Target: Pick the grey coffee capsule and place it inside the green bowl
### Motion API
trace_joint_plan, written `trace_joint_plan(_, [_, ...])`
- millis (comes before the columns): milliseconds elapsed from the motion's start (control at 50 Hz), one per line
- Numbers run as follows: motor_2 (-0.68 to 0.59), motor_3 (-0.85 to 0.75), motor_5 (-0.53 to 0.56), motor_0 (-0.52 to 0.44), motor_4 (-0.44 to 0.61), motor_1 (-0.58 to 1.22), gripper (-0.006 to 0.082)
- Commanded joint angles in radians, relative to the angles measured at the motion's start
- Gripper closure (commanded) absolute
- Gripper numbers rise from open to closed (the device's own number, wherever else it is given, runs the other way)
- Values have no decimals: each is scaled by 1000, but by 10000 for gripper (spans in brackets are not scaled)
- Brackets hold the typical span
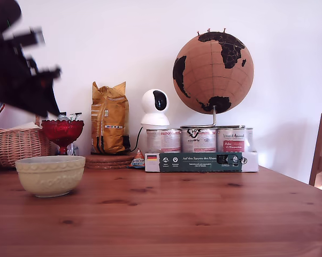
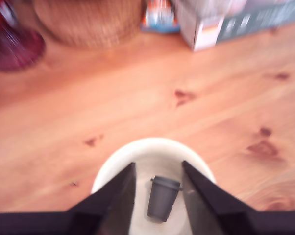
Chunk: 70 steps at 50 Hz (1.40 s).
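The gripper (image 2: 157, 196) is open. Its two dark fingers (image 2: 119, 198) stand apart over the green bowl (image 2: 113, 164), low in the middle of the wrist view. The grey coffee capsule (image 2: 163, 198) lies inside the bowl, between the fingers, and they do not touch it.

In the exterior view the arm is a dark blur in the upper left of the frame, with the gripper (image 1: 40, 104) up above the green bowl (image 1: 50, 175). The bowl sits on the wooden table (image 1: 204, 214) at the lower left. Behind it are a wicker basket (image 1: 16, 144) and a red glass dish (image 1: 62, 131). Further toward the exterior view's right stand a yellow bag (image 1: 109, 126), a white camera (image 1: 155, 108), tins (image 1: 198, 140) behind a long box (image 1: 201, 161), and a brown globe (image 1: 213, 65).
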Motion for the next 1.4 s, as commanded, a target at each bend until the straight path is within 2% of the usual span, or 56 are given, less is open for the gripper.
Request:
trace_joint_plan(0, [-2, -21, -4, 10, -5, -22, 786])
trace_joint_plan(340, [-17, -85, -30, 30, -60, -223, 786])
trace_joint_plan(800, [-216, -47, -30, 32, -159, -561, 786])
trace_joint_plan(1020, [-274, -21, -30, 47, -171, -709, 786])
trace_joint_plan(1380, [-277, -35, -30, 49, -175, -795, 786])
